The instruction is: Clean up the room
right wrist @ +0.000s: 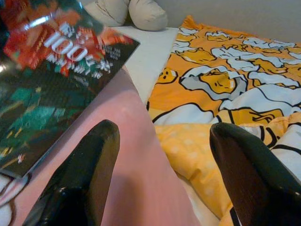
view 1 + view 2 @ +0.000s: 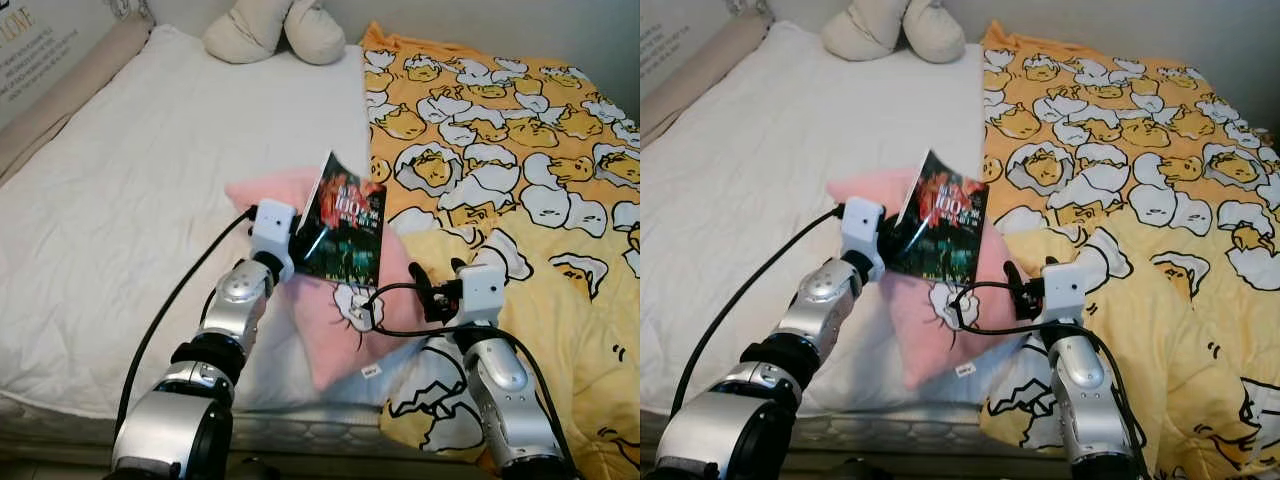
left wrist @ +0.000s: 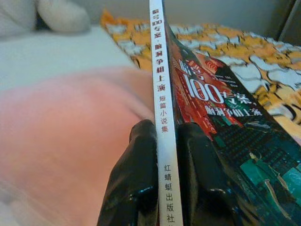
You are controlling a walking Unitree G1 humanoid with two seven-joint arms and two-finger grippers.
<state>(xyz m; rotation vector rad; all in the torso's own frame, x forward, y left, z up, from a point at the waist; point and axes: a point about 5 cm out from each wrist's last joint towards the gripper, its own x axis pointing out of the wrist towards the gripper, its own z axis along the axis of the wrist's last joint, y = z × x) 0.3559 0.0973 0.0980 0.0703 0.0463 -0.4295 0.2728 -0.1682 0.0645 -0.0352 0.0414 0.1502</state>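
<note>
Now the left end effector [image 3: 164, 155] pinches the book [image 2: 345, 232] by its spine, mid-frame.
Book tilted up above the pink pillow [image 2: 330, 320] on the bed [image 2: 120, 200]; right end effector [image 1: 164, 174] spread wide, holding nothing, low over the pillow's edge beside the yellow duvet [image 2: 520, 180] at frame right.

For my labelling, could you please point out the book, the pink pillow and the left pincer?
book [image 2: 345, 232]: left eye view, front cover.
pink pillow [image 2: 335, 340]: left eye view, lower face.
left pincer [image 3: 165, 155]: left wrist view, between fingertips.
</note>
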